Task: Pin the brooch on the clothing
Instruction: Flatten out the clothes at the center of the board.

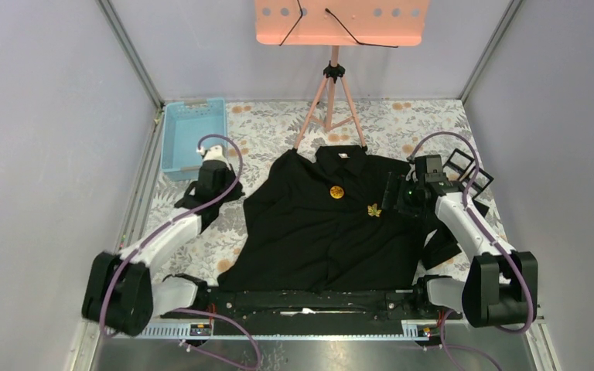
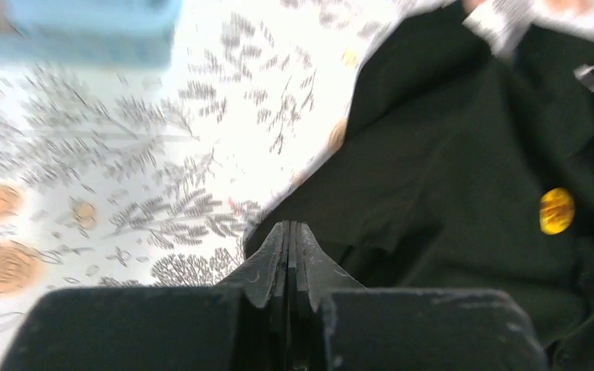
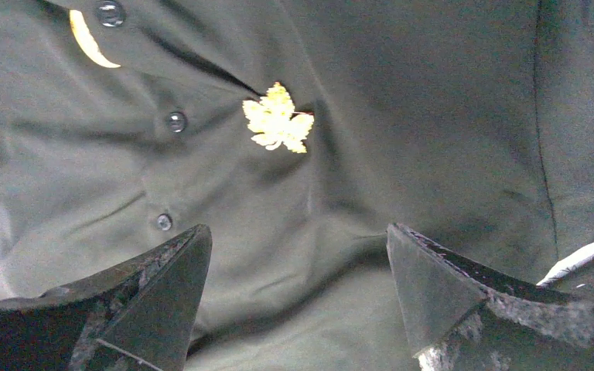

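Shirt (image 1: 309, 232) with leaf brooch (image 3: 277, 117) and round pin (image 1: 337, 192) — collar label (image 1: 343, 155) unreadable, left fingers (image 2: 272, 264) together, right fingers (image 3: 162, 290) apart

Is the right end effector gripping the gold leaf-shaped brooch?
No, the open right end effector is apart from the leaf brooch on the black shirt.

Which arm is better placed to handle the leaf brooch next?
Probably right. The right tool hangs open above the leaf brooch on the shirt; the left tool is shut, near the sleeve.
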Available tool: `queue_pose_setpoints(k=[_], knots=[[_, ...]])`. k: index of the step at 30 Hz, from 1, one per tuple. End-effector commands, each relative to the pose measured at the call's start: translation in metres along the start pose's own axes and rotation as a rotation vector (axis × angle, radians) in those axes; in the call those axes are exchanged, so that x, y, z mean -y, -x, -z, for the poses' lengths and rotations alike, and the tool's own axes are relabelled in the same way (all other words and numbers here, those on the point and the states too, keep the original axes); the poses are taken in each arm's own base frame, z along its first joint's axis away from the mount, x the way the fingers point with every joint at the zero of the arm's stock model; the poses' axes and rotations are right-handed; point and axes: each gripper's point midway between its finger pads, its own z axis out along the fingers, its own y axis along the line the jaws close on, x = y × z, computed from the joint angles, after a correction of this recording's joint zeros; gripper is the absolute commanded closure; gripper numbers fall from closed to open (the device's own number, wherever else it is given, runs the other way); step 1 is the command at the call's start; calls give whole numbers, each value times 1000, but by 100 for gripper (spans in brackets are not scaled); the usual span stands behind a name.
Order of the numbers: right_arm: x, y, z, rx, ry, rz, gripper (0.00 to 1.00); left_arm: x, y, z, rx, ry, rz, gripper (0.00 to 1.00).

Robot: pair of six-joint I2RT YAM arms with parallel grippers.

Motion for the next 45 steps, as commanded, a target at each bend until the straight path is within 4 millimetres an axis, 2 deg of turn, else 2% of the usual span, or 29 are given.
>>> queue_pose_setpoints(k=[1,3,5,7,10,13,16,21,27,36,37,39,41,45], knots=[[15,-7,-12,-33,-80,-8,9,-2,65,38,253,30,-48,100],[16,-9,-18,-45,-75,-16,10,-11,70,46,286,74,-43,100],[15,-11,-22,-51,-68,-21,10,-14,65,44,269,87,-47,99],[13,-12,-25,-55,-54,-25,10,-12,49,34,186,79,-62,75],[12,-12,-24,-49,-47,-18,10,-5,25,16,69,34,-68,57],[11,-12,-21,-39,-38,-13,10,2,15,-1,8,5,-56,40],[9,-12,-17,-30,-27,-4,10,18,14,-15,-7,-75,-30,30],[11,-14,-14,-33,-33,7,10,15,8,-40,-92,-65,-3,28],[14,-16,-12,-33,-47,15,9,25,-3,-53,-153,-112,7,32],[12,-14,-12,-32,-39,13,9,15,-25,-57,-242,-75,5,41],[11,-14,-11,-31,-38,14,10,15,-25,-57,-244,-70,9,45],[12,-15,-12,-31,-38,13,10,13,-24,-57,-250,-54,15,65],[14,-16,-13,-37,-50,11,9,11,-22,-57,-254,-32,13,80],[20,-19,-16,-51,-76,5,9,4,-25,-52,-258,-4,10,100]])
